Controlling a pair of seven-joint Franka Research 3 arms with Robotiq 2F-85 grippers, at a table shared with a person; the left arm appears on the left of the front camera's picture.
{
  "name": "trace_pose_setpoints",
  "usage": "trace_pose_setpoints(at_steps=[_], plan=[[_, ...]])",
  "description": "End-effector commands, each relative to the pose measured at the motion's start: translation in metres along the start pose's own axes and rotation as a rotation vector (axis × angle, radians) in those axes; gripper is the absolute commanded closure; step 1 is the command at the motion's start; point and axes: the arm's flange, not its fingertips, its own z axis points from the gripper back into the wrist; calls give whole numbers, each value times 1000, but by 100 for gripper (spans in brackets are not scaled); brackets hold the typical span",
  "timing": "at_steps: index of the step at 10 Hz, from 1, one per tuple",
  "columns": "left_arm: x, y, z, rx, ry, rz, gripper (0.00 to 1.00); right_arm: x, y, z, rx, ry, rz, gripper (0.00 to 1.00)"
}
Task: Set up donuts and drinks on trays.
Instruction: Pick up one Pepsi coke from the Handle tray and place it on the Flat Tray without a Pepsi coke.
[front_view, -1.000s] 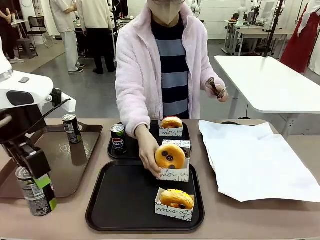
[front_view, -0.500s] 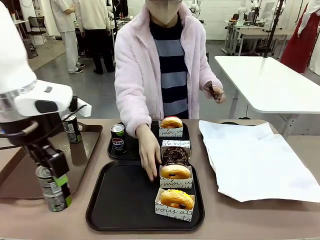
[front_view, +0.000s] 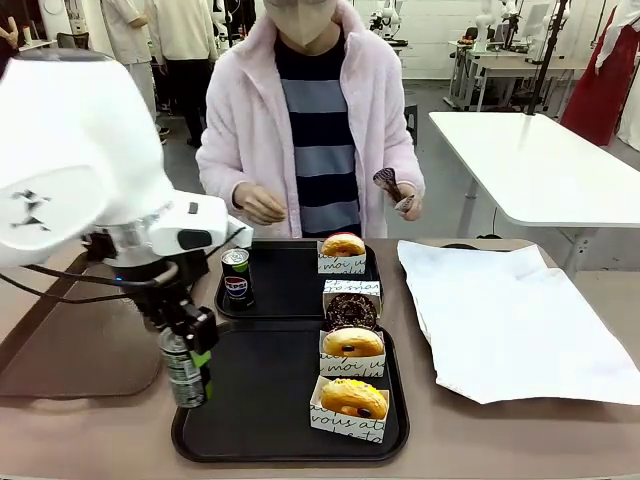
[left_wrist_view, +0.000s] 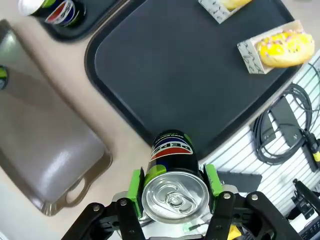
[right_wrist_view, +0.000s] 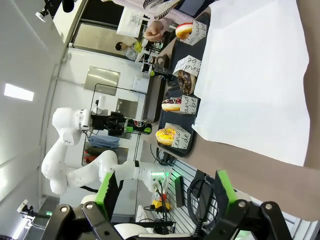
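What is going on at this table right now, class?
The left gripper holds a soda can at the left edge of the near black tray, which already carries two sleeved donuts. The far tray holds a Pepsi can and two more donuts. The right gripper waits open and empty above the table edge by the white paper. The person stands across the table, both hands raised.

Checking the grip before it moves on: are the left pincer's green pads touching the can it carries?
Touching. In the left wrist view the left pincer has a green pad pressed against each side of the can, with no gap.
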Motion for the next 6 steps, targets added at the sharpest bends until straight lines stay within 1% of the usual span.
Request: trace_pose_setpoints(at_steps=[1,3,5,6], plan=[[20,-1,-22,-20,-16,-12,41,2,0,-1,20,-22,21,0],[26,4,-44,-41,-46,-21,41,2,0,-1,20,-22,21,0],[30,7,-57,-41,-57,-24,41,2,0,-1,20,-22,21,0],[32,9,-62,-21,-67,-19,41,2,0,-1,20,-22,21,0]])
